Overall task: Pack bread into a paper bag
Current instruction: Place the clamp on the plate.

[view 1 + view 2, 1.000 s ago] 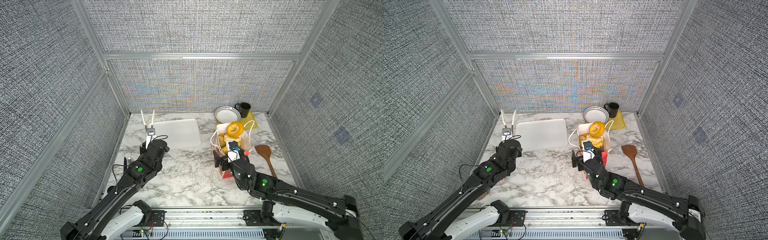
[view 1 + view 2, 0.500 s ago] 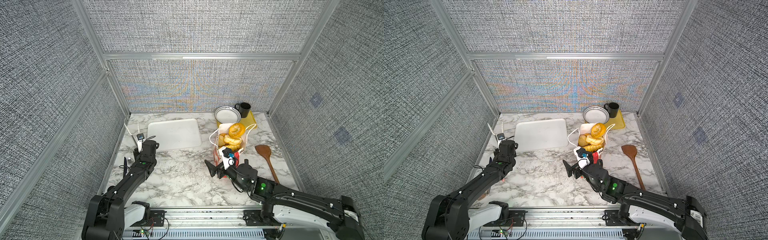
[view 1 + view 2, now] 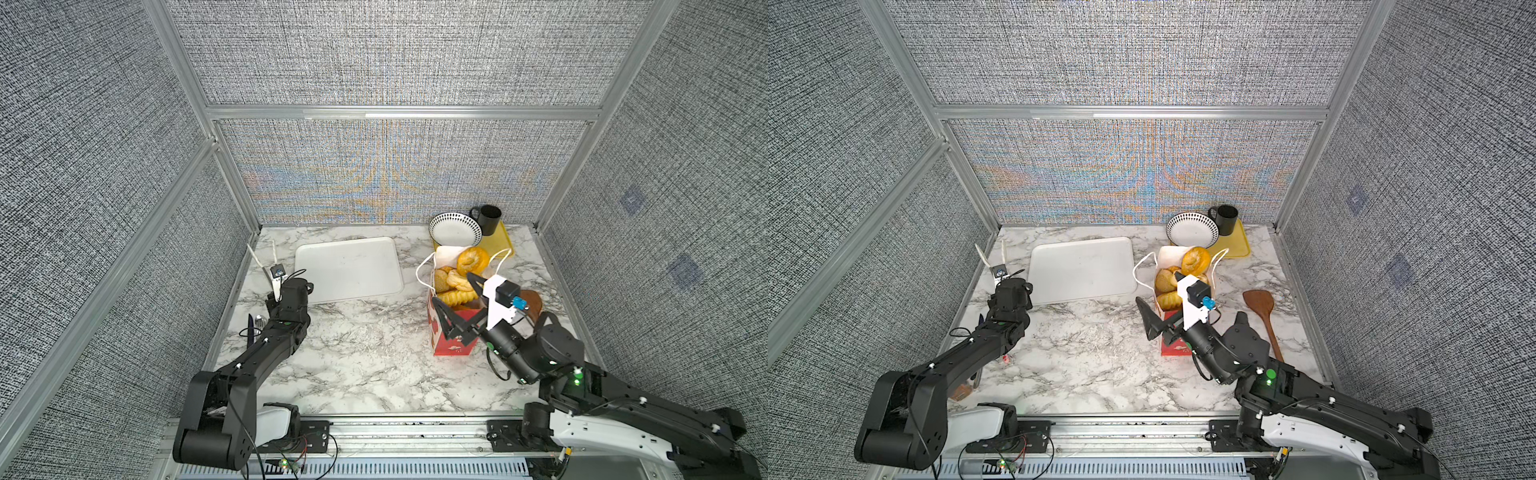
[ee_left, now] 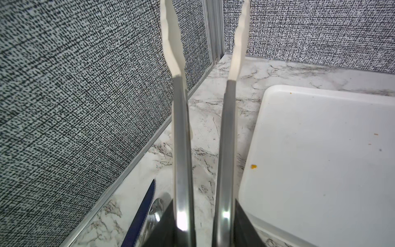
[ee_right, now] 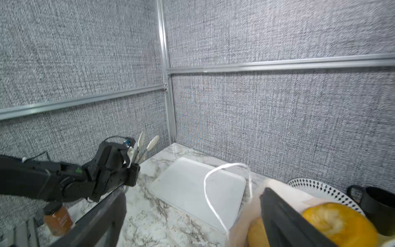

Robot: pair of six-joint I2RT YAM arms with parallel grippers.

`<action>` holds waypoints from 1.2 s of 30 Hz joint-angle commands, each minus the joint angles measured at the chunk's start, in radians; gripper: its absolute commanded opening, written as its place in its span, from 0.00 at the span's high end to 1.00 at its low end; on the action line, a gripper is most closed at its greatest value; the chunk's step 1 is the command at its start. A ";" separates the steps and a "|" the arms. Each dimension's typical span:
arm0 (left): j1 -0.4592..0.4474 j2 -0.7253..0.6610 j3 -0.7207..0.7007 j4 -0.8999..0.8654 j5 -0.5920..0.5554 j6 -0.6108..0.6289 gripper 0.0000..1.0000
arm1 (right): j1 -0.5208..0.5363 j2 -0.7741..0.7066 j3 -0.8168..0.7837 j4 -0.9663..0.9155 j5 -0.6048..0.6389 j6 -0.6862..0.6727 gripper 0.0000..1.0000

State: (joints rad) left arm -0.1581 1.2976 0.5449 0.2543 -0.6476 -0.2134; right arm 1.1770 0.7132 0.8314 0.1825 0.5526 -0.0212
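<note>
Jaws of the left gripper (image 4: pixel 203 231) pinch narrowly on steel tongs with white tips (image 4: pixel 181 149), which point upward beside the white rectangular tray (image 3: pixel 349 270). The right gripper (image 3: pixel 453 289) gapes wide and holds nothing. One finger is over the golden bread (image 3: pixel 471 259) heaped in the upright red-and-white paper bag (image 3: pixel 451 345), and the other is outside the bag's wall, above the marble table (image 3: pixel 365 365).

This is a robot test cell in a lab, dressed as a kitchen counter: grey woven panels (image 3: pixel 395 54) in aluminium framing (image 3: pixel 399 113) wall in a marble-patterned desk (image 3: pixel 365 365) on three sides. A left arm (image 3: pixel 270 353) and right arm (image 3: pixel 623 399) are mounted on a metal rail (image 3: pixel 415 432) at its front edge. A white tray (image 3: pixel 349 270), dotted plate (image 3: pixel 455 230), black mug (image 3: pixel 490 218) and wooden spatula (image 3: pixel 1260 305) share the desk.
</note>
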 commanded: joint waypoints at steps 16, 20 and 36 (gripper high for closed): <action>0.025 0.201 -0.031 0.356 0.212 0.158 0.51 | 0.001 -0.094 0.016 -0.041 0.234 -0.035 0.01; 0.024 0.185 -0.065 0.402 0.228 0.170 0.51 | 0.000 -0.113 0.041 -0.105 0.269 -0.006 0.01; 0.049 0.249 0.100 0.171 0.465 0.238 0.56 | -0.001 -0.135 0.006 -0.115 0.242 0.033 0.01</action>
State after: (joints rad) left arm -0.1089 1.5242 0.5785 0.5098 -0.2989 -0.0189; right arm 1.1763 0.5777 0.8406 0.0563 0.7952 0.0029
